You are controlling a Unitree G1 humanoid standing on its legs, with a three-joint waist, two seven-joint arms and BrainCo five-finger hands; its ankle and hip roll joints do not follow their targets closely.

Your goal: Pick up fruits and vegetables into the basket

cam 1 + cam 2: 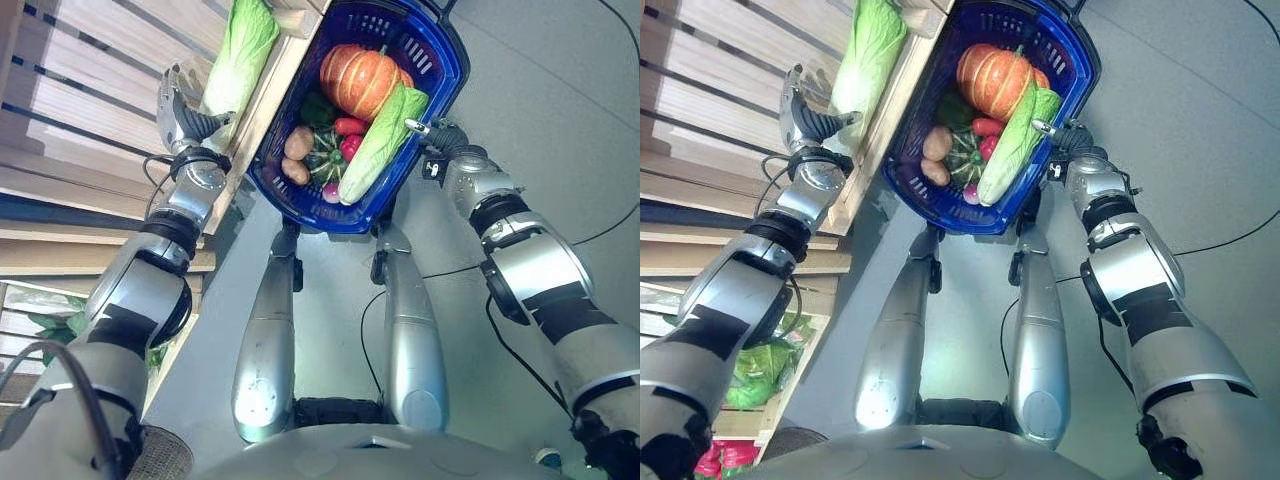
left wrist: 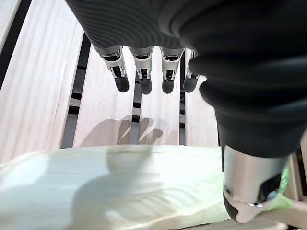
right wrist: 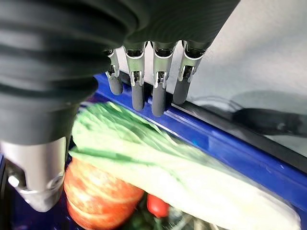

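Left hand (image 1: 183, 118) first: we see it over the slatted wooden shelf (image 1: 90, 110), fingers straight and spread, thumb apart — released, holding nothing. In its wrist view the cabbage (image 2: 105, 184) lies just below the fingertips (image 2: 144, 86), between them and the thumb, with a gap on the finger side. We judge this posture to be a pre-grasp: the hand is opened wide so the long leafy body fits between thumb and fingers before closing.

Moving outward, the cabbage lies lengthwise along the shelf's front edge, just beside the blue basket (image 1: 440, 75), which keeps the transfer short.

Right hand (image 1: 1060, 135) sits at the basket's rim on the side away from the shelf. Its fingers extend straight over the blue edge and grip nothing — we judge it is steadying or clearing the basket rather than carrying.

Inside the basket we note a second cabbage (image 1: 380, 140) leaning across the load, a pumpkin (image 1: 360, 80) at the far end, two potatoes (image 1: 298, 145), and red peppers (image 1: 348, 128). Free room remains mainly along the shelf-side wall — a likely landing zone.
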